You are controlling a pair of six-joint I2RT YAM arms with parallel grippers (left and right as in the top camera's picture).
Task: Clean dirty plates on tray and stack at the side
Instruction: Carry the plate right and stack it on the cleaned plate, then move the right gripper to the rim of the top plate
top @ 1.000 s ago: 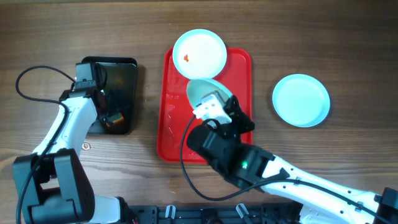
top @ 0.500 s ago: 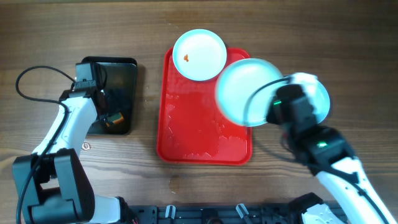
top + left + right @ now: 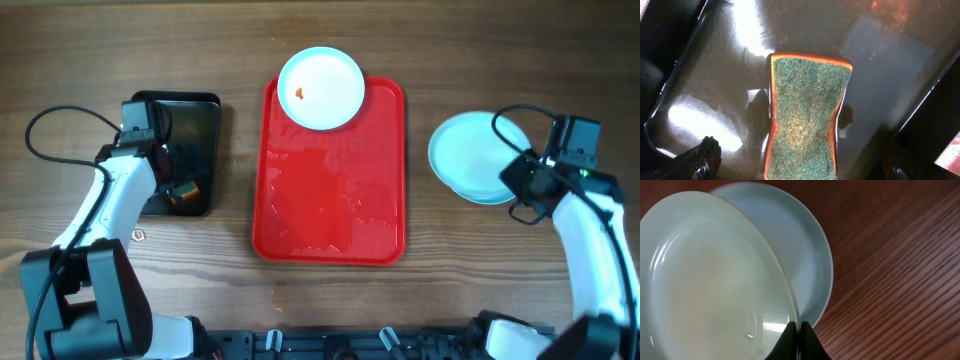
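Note:
The red tray [image 3: 330, 215] lies mid-table. A plate with an orange speck [image 3: 320, 88] sits at its far end, overhanging the rim. My right gripper [image 3: 522, 178] is shut on the rim of a clean, wet plate [image 3: 462, 152], held tilted just over another plate [image 3: 508, 130] lying on the table to the right. The right wrist view shows the fingers [image 3: 797, 336] pinching the held plate [image 3: 710, 285] above the lower plate [image 3: 802, 250]. My left gripper [image 3: 178, 190] is open over a green-and-orange sponge [image 3: 807, 115], its fingers [image 3: 802, 167] apart on either side.
A black tray [image 3: 200, 115] lies at the left with the sponge in it; its wet floor shows in the left wrist view [image 3: 880, 55]. A black cable [image 3: 60, 120] loops at the far left. Bare wood table [image 3: 450, 260] surrounds the trays.
My right arm has carried the plate from the red tray rightwards to just over the plate on the table. The left arm and sponge have not moved.

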